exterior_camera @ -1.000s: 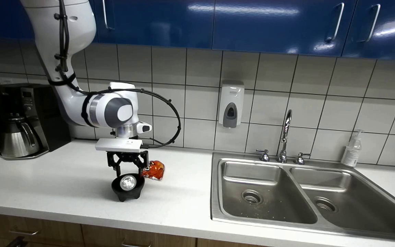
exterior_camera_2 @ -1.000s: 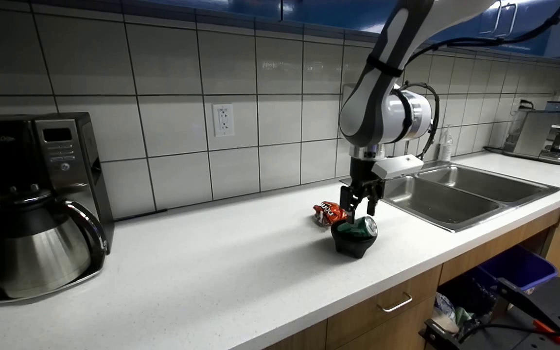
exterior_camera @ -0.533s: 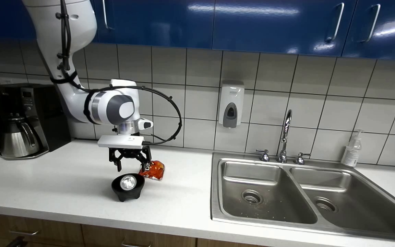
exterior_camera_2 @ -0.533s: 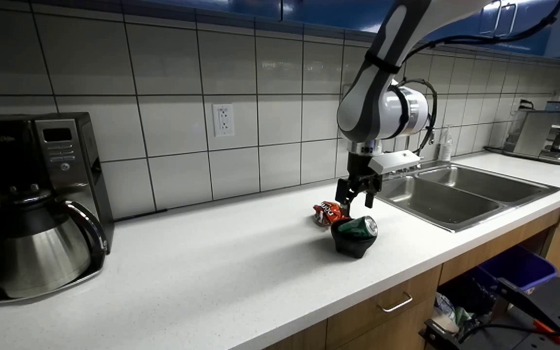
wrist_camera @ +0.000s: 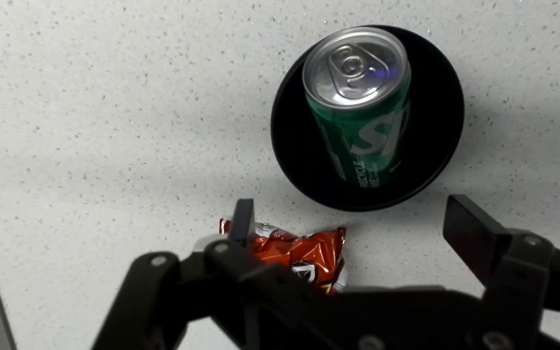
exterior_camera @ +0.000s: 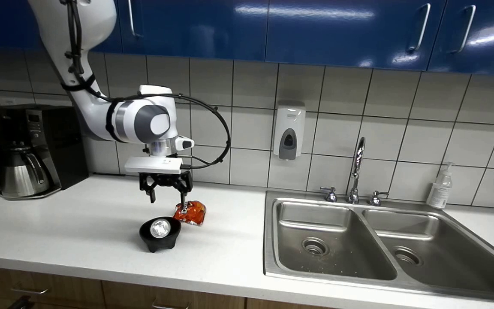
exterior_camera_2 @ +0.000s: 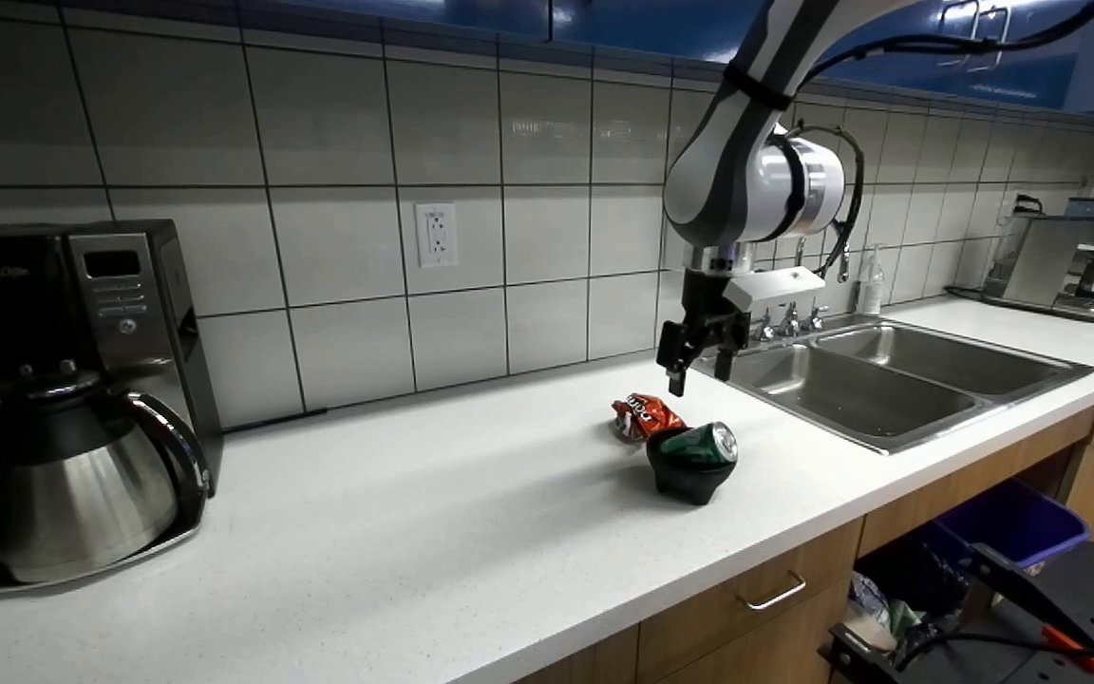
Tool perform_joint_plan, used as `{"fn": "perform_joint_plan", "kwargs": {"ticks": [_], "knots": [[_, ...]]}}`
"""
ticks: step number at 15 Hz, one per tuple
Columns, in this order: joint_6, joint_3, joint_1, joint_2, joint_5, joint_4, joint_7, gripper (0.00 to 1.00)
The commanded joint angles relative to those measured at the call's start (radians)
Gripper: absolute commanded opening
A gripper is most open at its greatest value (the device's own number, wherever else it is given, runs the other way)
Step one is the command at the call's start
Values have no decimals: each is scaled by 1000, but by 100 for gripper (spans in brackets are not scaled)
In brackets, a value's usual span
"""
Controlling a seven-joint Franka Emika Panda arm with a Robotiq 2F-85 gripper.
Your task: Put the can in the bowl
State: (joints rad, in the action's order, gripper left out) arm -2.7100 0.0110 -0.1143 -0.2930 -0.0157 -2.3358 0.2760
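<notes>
The green can (wrist_camera: 370,131) with its silvery top lies tilted inside the round black bowl (wrist_camera: 438,112) in the wrist view. In both exterior views the can (exterior_camera: 160,228) (exterior_camera_2: 699,444) leans in the bowl (exterior_camera: 161,245) (exterior_camera_2: 688,483), its top end at the rim. The bowl stands on the white counter. My gripper (wrist_camera: 349,214) is open and empty, its fingers wide apart. In both exterior views the gripper (exterior_camera: 168,204) (exterior_camera_2: 700,382) hangs above and a little behind the bowl, apart from the can.
A red-orange crinkled snack packet (wrist_camera: 304,250) lies behind the bowl, partly under one finger in the wrist view; both exterior views show it (exterior_camera: 194,213) (exterior_camera_2: 644,418). A double sink (exterior_camera: 270,240) is set into the counter. A coffee maker (exterior_camera_2: 120,313) stands at the counter's far end.
My open gripper has risen from just around the can and moved back, toward the wall. The can and the bowl have stayed in place.
</notes>
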Motion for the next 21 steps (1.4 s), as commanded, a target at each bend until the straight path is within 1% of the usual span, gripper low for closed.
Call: {"fn": "perform_joint_plan", "kwargs": {"ticks": [1,6,12,16,21], "knots": [[81,-9,-20,101,18,-49,39,100],[156,5,-16,202,30,-100,67,100],[222,42,-4,343,15,-186,78,100],[250,70,1,446,4,-256,102,100],[259,99,6,589,-23,-359,119,100]]}}
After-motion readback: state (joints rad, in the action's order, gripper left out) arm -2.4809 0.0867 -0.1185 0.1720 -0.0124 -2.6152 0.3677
